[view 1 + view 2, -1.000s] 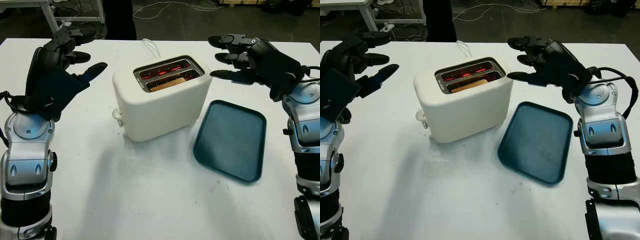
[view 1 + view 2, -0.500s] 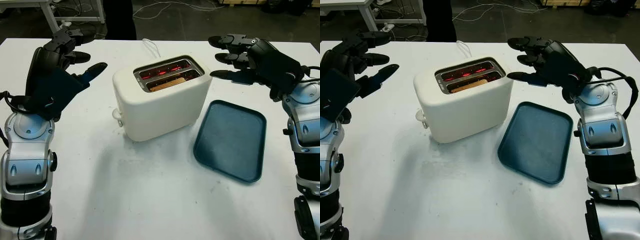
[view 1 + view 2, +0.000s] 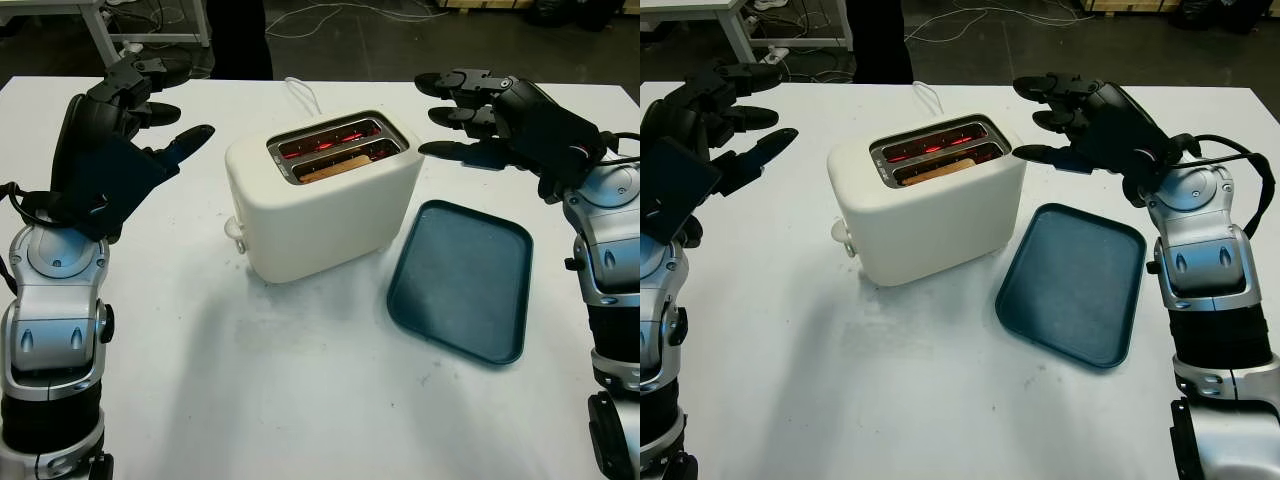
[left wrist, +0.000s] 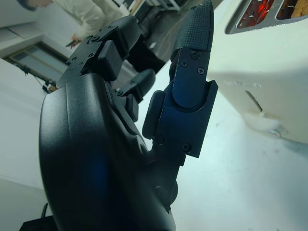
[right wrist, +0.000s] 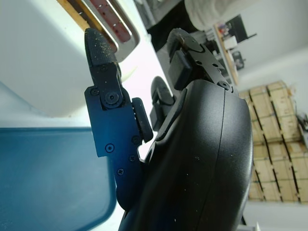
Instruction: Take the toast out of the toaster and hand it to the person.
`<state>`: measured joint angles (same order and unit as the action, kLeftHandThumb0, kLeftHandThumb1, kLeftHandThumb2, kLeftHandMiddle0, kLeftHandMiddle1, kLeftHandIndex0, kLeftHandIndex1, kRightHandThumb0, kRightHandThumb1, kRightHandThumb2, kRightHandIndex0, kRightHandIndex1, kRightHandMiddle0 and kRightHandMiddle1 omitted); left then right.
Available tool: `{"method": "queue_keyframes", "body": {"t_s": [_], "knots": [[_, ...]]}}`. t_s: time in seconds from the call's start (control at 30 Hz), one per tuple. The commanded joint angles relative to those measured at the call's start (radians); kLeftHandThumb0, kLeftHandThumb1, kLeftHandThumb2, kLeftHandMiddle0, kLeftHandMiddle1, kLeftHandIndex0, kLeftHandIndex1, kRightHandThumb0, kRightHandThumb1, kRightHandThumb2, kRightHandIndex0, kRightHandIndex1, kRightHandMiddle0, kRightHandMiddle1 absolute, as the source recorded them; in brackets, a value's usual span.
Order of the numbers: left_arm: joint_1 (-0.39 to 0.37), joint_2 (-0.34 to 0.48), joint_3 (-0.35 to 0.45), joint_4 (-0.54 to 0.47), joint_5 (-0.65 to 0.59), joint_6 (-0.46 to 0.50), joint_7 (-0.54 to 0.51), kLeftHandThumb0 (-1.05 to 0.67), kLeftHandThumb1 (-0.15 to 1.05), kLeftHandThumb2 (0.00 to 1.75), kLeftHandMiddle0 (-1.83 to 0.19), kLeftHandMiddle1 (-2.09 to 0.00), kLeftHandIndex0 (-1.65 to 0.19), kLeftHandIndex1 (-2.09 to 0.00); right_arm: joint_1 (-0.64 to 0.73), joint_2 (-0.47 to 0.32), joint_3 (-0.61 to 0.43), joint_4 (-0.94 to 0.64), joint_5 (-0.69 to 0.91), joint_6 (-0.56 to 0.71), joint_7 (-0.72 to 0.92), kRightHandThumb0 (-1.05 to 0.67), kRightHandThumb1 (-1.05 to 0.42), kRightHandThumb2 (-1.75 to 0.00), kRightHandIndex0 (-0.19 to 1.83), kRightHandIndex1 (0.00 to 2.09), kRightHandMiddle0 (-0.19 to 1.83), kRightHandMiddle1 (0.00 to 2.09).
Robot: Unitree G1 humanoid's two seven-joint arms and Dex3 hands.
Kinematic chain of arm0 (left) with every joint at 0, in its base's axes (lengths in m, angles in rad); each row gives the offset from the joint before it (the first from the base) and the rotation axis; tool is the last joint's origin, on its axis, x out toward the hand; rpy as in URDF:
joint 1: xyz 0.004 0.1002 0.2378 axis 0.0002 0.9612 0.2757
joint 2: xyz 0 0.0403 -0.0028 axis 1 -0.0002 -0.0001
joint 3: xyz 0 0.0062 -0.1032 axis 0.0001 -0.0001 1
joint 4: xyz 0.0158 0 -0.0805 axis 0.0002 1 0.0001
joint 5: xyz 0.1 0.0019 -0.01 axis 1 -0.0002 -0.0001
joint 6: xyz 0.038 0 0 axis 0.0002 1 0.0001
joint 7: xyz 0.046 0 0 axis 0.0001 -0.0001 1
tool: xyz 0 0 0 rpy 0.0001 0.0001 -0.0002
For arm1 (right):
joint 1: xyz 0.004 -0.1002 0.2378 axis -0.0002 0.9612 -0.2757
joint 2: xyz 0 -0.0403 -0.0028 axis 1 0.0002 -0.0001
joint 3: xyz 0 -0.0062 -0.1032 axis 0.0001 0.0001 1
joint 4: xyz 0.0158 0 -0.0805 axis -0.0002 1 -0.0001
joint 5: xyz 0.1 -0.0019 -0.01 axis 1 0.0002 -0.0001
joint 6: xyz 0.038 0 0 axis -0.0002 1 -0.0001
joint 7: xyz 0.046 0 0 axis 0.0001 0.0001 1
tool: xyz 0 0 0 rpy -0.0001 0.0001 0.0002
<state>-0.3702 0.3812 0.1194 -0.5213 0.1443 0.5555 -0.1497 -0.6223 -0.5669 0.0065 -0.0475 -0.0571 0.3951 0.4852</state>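
A white desk (image 3: 300,400) carries one toaster (image 3: 325,215) near its centre and one blue tray (image 3: 460,280) just beside it on the robot's right, lying flat and bare, probably set there as a landing place within reach. The toaster stands with its two slots facing up; both glow red inside, and one slice of toast (image 3: 335,166) sits low in the slot nearer the robot, its brown top edge barely level with the rim. The far slot appears to hold nothing, though its depth is hard to read. A white cord (image 3: 300,95) runs from the toaster's back toward the far edge of the desk. Two hands flank the toaster at about slot height, the left a little apart from it and the right close by its right end, both touching nothing: the left hand (image 3: 120,130) hangs open above the desk on the left, and the right hand (image 3: 500,115) hangs open on the right, beyond the tray's far corner, fingers pointing toward the slots. This symmetric stance suggests a ready pose, with the grasp not yet begun. A person (image 4: 98,14) in a light top stands beyond the desk, seen in the left wrist view.
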Motion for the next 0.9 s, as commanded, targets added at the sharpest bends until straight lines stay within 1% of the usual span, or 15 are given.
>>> {"method": "queue_keyframes", "body": {"t_s": [0.0,0.1,0.3,0.67,0.87], "knots": [[0.001,0.010,0.000,0.006,0.007,-0.020,-0.001,-0.72,0.92,0.14,-0.26,-0.87,-0.38,-0.51,0.002,0.000,-0.003,-0.010,-0.002,-0.012,-0.005,-0.56,-0.91,0.00,0.42,0.04,0.42,0.00],[-0.001,0.006,0.002,0.005,0.002,-0.016,-0.001,-0.72,0.92,0.14,-0.26,-0.87,-0.37,-0.51,0.004,0.001,-0.004,-0.003,-0.002,-0.032,-0.009,-0.55,-0.91,0.00,0.43,0.04,0.42,0.01],[-0.004,0.005,0.003,0.004,-0.001,-0.011,-0.003,-0.71,0.92,0.14,-0.24,-0.88,-0.37,-0.51,0.002,0.010,-0.011,-0.009,0.007,-0.006,-0.014,-0.55,-0.90,0.00,0.41,0.04,0.41,0.00],[0.001,0.008,0.000,0.001,0.006,-0.016,0.000,-0.72,0.92,0.14,-0.25,-0.88,-0.38,-0.51,0.006,0.004,-0.003,-0.003,-0.004,-0.041,-0.017,-0.54,-0.91,0.00,0.44,0.05,0.43,0.01],[-0.001,0.001,0.003,-0.003,-0.002,-0.007,-0.001,-0.71,0.92,0.14,-0.24,-0.88,-0.37,-0.51,0.005,0.006,-0.006,-0.003,0.001,-0.027,-0.014,-0.56,-0.91,0.00,0.42,0.04,0.42,0.00]]}}
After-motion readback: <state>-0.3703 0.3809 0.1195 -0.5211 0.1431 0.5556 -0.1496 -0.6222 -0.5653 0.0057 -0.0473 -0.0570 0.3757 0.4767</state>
